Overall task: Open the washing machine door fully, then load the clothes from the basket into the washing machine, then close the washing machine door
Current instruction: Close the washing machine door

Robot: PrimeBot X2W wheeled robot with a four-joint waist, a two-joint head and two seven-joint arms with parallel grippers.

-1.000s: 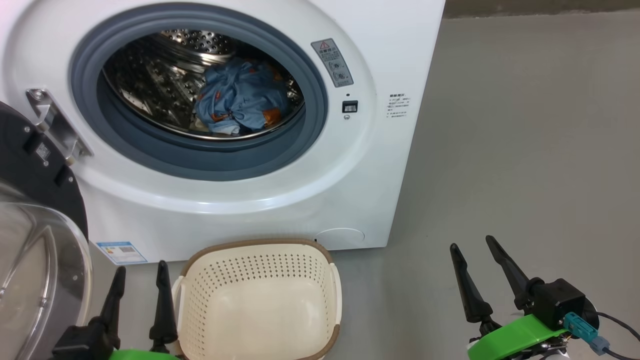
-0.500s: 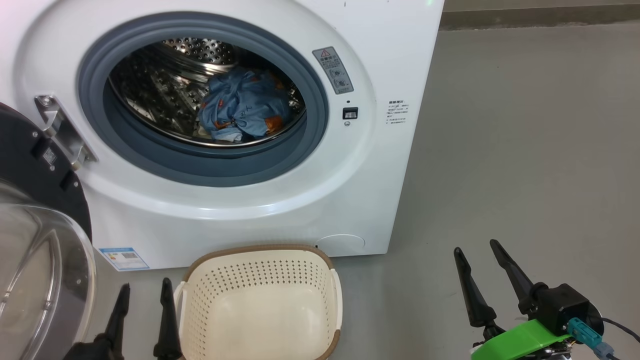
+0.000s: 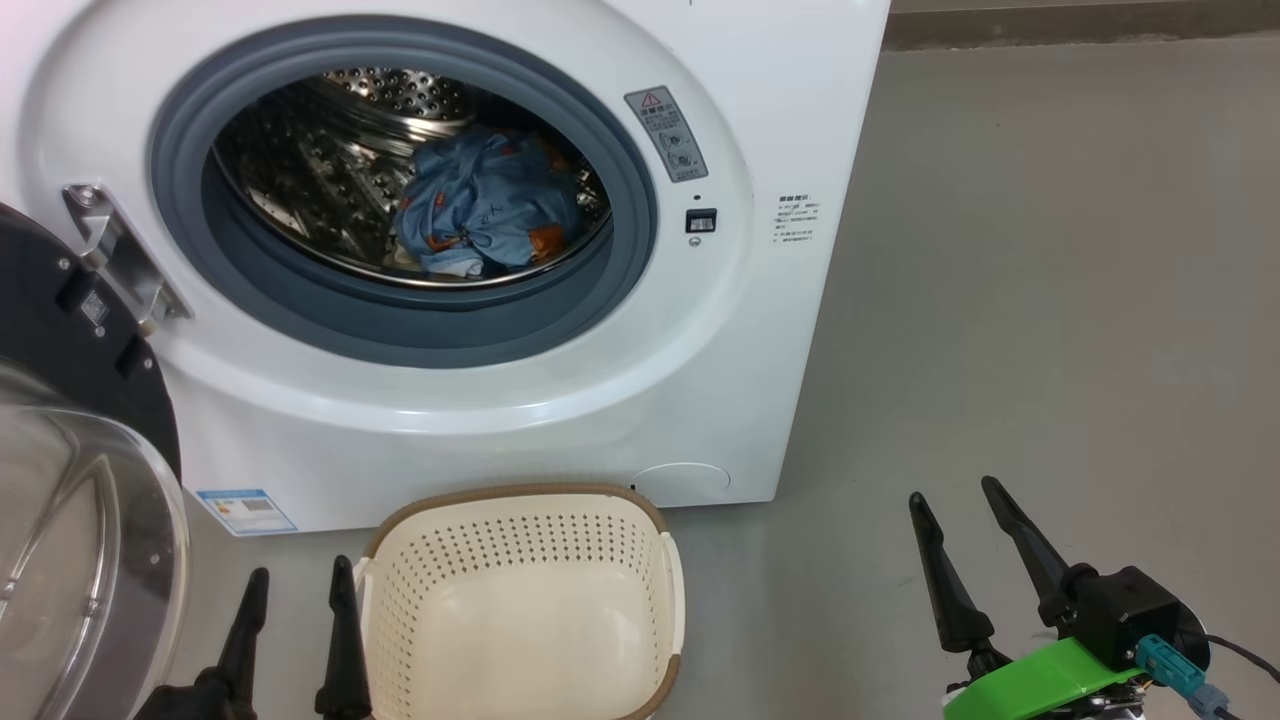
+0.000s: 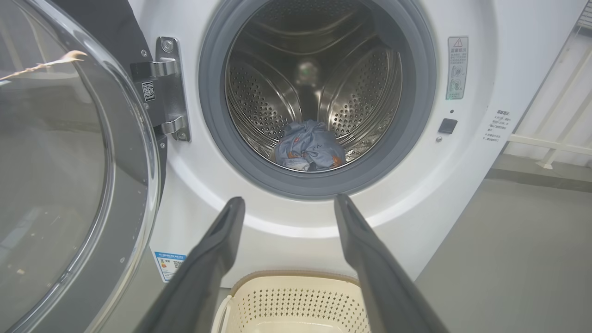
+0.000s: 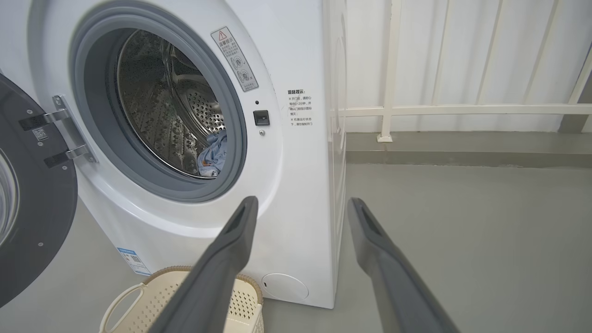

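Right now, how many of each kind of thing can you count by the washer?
washing machine: 1
washing machine door, swung open: 1
basket, empty: 1
clothes, one bundle inside the machine: 1
grippers, left gripper and right gripper, both open: 2
Total: 6

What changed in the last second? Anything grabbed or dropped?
The left gripper drew back slightly toward the head view's bottom edge, open and empty; the camera shifted a little. Nothing was grabbed or released. The right gripper, clothes in the drum, empty basket and open washing machine door are unchanged.
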